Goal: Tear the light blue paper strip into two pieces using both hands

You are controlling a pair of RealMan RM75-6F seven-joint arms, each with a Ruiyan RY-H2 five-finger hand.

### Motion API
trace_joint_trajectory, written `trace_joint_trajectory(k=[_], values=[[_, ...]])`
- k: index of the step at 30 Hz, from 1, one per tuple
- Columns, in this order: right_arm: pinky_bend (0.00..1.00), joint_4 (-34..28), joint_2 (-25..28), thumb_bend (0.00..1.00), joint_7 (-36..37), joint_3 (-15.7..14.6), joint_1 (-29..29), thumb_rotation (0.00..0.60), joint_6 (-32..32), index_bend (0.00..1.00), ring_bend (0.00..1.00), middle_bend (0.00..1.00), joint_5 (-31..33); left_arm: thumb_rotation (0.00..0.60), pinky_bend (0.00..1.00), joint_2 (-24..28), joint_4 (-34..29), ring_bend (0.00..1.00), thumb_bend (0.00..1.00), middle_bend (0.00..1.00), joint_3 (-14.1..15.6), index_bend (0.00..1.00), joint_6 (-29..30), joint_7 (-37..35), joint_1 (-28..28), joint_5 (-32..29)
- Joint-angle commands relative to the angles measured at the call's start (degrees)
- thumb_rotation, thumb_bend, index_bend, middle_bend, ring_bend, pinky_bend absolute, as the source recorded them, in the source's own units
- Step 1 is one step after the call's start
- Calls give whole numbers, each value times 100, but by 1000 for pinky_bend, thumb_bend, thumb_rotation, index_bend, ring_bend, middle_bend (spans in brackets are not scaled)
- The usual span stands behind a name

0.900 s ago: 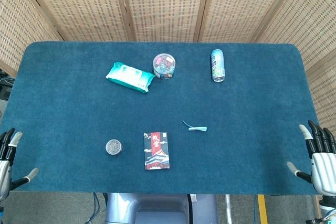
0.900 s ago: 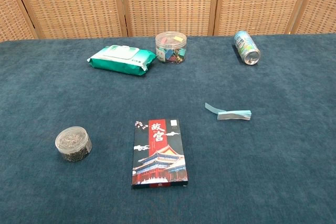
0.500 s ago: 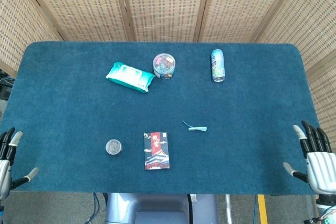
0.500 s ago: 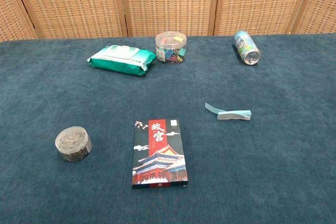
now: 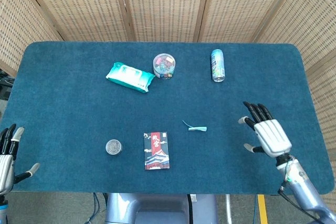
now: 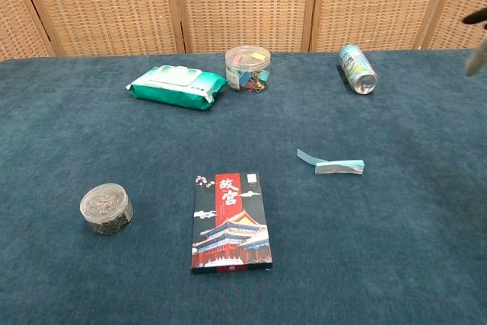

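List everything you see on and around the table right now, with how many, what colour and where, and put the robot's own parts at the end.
paper strip: one, light blue, right of table centre, lying loose
booklet: one, red and black cover, near front edge, left of the strip
small round tin: one, clear with grey contents, left of the booklet
wipes pack: one, green and white, far left of centre
clip jar: one, clear with coloured clips, right of the wipes pack
drink can: one, blue-green, on its side, far right
table: one, dark blue cloth
screen: woven tan panels behind the table
left hand: open, off the front-left corner
right hand: open, above the table, right of the strip
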Motion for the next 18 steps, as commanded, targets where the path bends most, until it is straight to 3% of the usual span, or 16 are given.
trace_joint_trajectory(k=[1,8,15,18], values=[[0,36,-400,135,-482,400,729,600,-818,346,0,0,870,600,0,-26,-19,0,0,0,-71,0,-93,72,-53,-143],[0,300,-1140,234,-1597,494,1421,600,-1183,362,0,0,1970,600,0,-32,-35,0,0,0,-179,0,-261,116,-137,-430],[0,926,-1919,360,-2461,304,1844,600,-1196,389,0,0,2747,600,0,-48,-20,0,0,0,-194,0,-364,170,-196,-528],[0,1161,-2179,363,-2658,254,1948,600,-1161,390,0,0,2988,600,0,-51,-20,0,0,0,-187,0,-381,174,-206,-539]])
